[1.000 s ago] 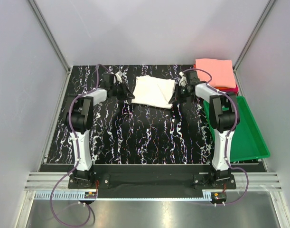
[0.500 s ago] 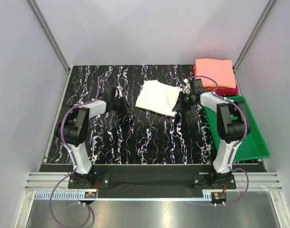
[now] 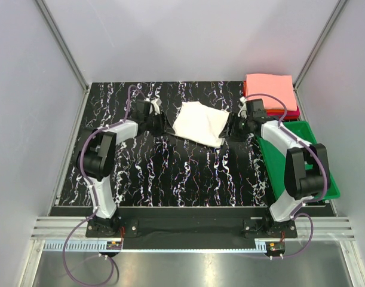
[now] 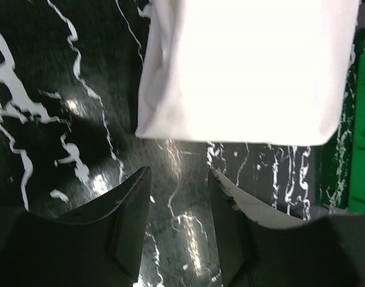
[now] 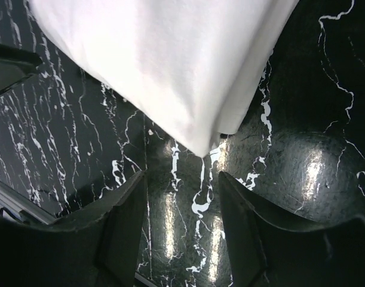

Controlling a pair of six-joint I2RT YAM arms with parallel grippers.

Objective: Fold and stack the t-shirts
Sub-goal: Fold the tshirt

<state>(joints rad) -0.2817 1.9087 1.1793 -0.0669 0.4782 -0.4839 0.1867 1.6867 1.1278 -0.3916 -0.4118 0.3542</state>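
A folded cream-white t-shirt (image 3: 200, 122) lies flat on the black marbled table (image 3: 170, 173), at the back middle. My left gripper (image 3: 162, 123) sits just off its left edge and my right gripper (image 3: 235, 126) just off its right edge. Both are open and apart from the cloth. In the left wrist view the white t-shirt (image 4: 248, 72) lies beyond the left gripper (image 4: 179, 174), with only table between the fingers (image 4: 129, 221). In the right wrist view a corner of the t-shirt (image 5: 170, 66) points at the empty right gripper (image 5: 181, 177). A stack of folded t-shirts, salmon-pink (image 3: 269, 89) over red (image 3: 291, 112), sits at the back right.
A green plastic tray (image 3: 307, 173) stands along the right side, under my right arm, with the stack just behind it. Its green edge (image 4: 364, 119) shows in the left wrist view. Grey walls close in the table on three sides.
Both grippers moved the white t-shirt a little, then let go of its edges and are still opening beside it. The shirt now lies free on the table.
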